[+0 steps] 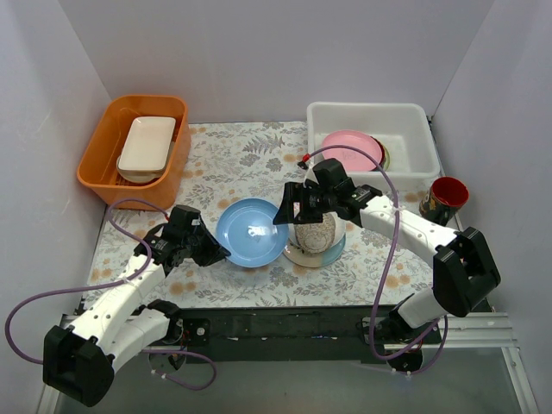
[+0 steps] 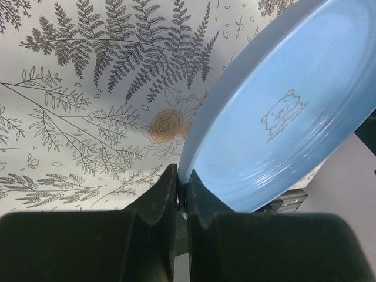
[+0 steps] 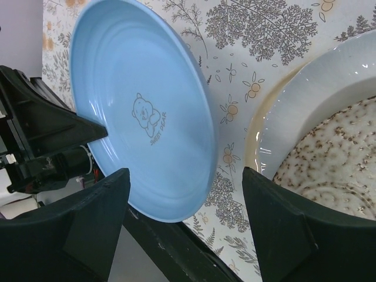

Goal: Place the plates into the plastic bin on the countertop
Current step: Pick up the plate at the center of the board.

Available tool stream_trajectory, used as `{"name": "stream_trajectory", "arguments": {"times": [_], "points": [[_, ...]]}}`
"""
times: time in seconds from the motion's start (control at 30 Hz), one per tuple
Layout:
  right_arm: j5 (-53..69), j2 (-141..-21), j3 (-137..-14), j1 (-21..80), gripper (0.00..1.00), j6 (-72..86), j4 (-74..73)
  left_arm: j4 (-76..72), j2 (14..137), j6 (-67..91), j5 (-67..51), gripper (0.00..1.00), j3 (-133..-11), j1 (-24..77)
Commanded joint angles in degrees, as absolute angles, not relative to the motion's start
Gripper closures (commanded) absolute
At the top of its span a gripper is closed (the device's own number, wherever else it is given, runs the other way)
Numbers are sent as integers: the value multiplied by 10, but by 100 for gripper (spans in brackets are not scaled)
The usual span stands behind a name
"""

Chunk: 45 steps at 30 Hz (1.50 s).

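Note:
A light blue plate (image 1: 252,231) with a small bear print hangs tilted over the countertop (image 1: 233,159). My left gripper (image 2: 182,189) is shut on its left rim (image 2: 194,158). My right gripper (image 3: 185,200) stands open at the plate's right edge (image 3: 202,147), its fingers (image 3: 97,205) wide apart and not touching it. Beside it, a speckled bowl (image 3: 335,158) lies on a small stack (image 1: 315,243) under the right arm. The plastic bin (image 1: 414,116) at the back right holds a pink plate (image 1: 349,148).
An orange tub (image 1: 99,164) at the back left holds a white rectangular dish (image 1: 147,147). A red mug (image 1: 447,197) stands in front of the bin's right end. Grey walls close in the sides and back.

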<state>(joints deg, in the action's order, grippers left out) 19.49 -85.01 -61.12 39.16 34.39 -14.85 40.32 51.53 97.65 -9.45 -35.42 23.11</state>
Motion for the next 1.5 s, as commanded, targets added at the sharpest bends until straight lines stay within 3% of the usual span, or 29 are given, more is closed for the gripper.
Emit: {"name": "stream_trajectory", "arguments": {"times": [0.0,0.17,0.37,0.5,0.7,1.0,1.17,1.2,1.47], "points": [[194,-857,-606,396,18,351,-121,396,500,979,-113,100,-383,234],[193,-865,-599,402,22,351,-117,404,494,977,-118,100,-394,234],[206,-875,-587,405,38,357,-98,414,494,970,-120,100,-409,234],[206,-876,-584,407,66,360,-93,418,493,968,-119,100,-411,234],[201,-872,-579,407,99,359,-98,408,499,963,-122,100,-403,234],[205,-861,-569,407,99,360,-108,403,492,953,-106,99,-393,234],[203,-846,-557,407,99,364,-103,413,491,946,-105,81,-390,234],[203,-844,-556,407,99,365,-102,415,490,945,-104,65,-389,234],[207,-835,-547,407,99,369,-98,427,464,943,-87,18,-398,234]]}}
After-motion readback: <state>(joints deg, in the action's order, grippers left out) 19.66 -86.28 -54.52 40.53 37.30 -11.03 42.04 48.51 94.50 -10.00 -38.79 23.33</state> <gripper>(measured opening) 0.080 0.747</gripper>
